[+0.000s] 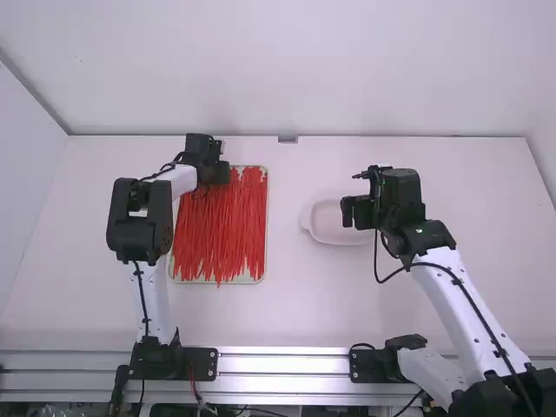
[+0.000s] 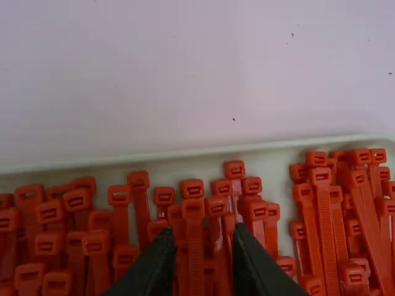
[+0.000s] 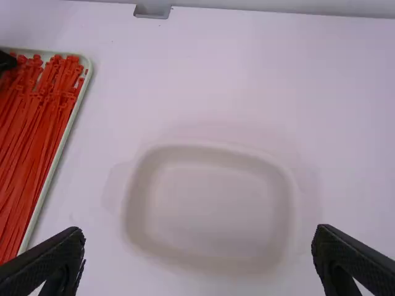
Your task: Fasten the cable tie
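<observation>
White table [image 1: 347, 287]. Left of centre, pale-rimmed tray [image 1: 265, 217], packed with red cable ties [image 1: 221, 230] lying lengthwise. Right of tray and apart from it, white dish [image 1: 323, 228]. Over dish: right gripper [image 3: 197, 233], spread wide, grips nothing. At tray's far end: left gripper [image 2: 200, 231], tips down among tie heads, narrowly parted, straddles a couple of ties, not clenched.

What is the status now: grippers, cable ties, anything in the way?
Left gripper open, low over cable ties in tray. Right gripper open above white dish. No tie fastened yet. Nothing blocks.
</observation>
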You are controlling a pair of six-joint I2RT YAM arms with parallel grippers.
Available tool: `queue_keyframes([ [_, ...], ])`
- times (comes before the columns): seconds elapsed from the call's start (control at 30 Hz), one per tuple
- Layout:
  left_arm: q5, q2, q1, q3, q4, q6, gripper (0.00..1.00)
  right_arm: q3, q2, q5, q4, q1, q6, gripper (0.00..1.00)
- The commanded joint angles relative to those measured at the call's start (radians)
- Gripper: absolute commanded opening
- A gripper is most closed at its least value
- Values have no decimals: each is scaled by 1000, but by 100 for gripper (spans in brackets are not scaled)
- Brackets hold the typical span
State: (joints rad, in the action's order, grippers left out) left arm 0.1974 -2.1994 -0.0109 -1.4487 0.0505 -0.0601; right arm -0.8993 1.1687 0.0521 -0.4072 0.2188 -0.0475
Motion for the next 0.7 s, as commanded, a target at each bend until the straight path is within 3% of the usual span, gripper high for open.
queue_keyframes([
  [0.0,-7,-11,-6,-29,5,-3,25,-37,8,-1,-2,5,0,98],
  [0.67,-6,-28,-6,-28,4,-3,22,-37,8,-1,-2,5,0,98],
])
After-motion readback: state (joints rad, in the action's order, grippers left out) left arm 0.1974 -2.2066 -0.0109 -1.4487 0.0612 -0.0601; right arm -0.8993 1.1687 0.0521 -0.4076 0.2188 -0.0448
